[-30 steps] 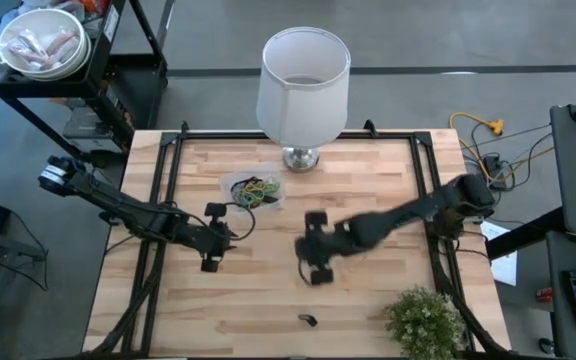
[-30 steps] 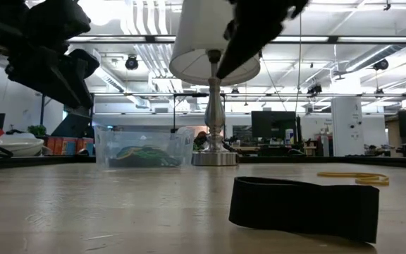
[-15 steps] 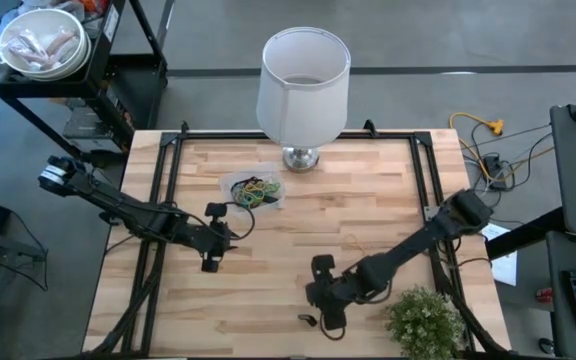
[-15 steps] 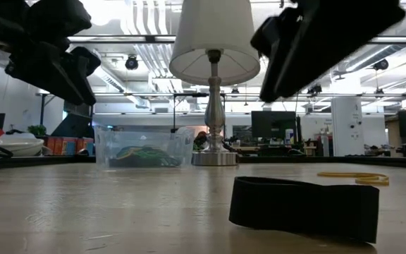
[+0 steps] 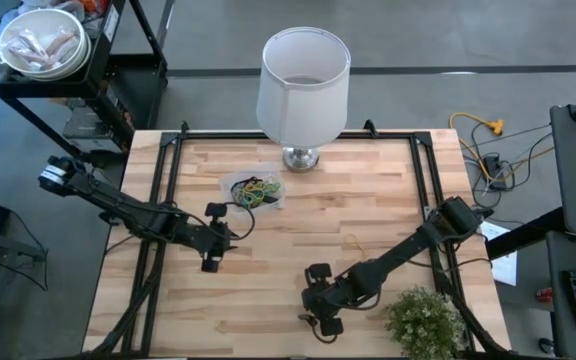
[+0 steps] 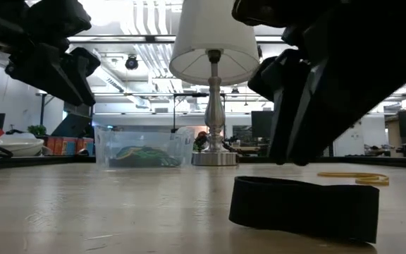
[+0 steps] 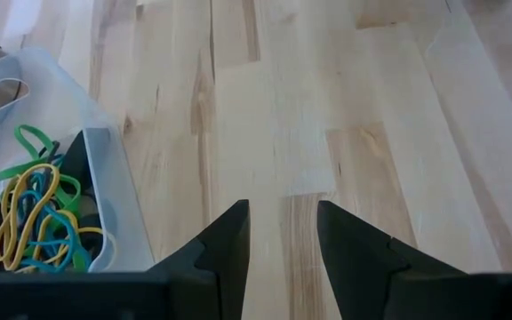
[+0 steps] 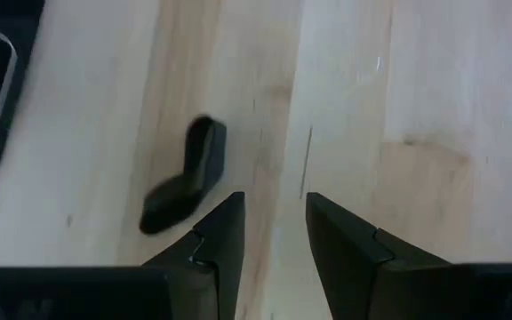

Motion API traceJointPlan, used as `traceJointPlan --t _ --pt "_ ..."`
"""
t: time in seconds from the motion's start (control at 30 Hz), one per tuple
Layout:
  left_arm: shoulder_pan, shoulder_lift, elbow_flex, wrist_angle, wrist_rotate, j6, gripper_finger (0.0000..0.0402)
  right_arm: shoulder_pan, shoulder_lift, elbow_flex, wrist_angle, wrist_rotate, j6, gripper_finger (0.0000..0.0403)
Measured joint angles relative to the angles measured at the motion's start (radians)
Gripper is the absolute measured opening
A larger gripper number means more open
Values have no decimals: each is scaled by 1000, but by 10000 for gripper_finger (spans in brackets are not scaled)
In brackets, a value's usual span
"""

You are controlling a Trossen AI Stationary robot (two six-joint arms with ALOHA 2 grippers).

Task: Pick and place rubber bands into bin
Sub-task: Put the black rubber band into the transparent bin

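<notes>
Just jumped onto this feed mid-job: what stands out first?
The right gripper hangs low at the table's near edge, jaws apart, beside a wide black band lying loose on the wood. At the far edge stands a tall white lamp, with the bin of coloured bands before it. The left gripper waits open, mid-table.

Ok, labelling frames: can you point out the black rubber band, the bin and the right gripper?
black rubber band [image 6: 303,204], low view, its front wall.
bin [image 6: 104,147], low view, its left wall.
right gripper [image 8: 274,233], right wrist view, between fingertips.
</notes>
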Motion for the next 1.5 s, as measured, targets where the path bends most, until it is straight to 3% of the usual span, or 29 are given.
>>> traceJointPlan --t 0.87,1.07,1.17,1.5 --pt "0 0 -4 0 1 -5 118 6 66 1 137 -102 -6 98" --pt "0 0 -4 0 1 -5 118 6 72 1 128 -102 -88 47" --pt "0 0 -4 0 1 -4 118 6 66 1 132 -69 -167 15" --pt "0 0 -3 0 0 -4 118 14 48 99 132 212 -463 9"
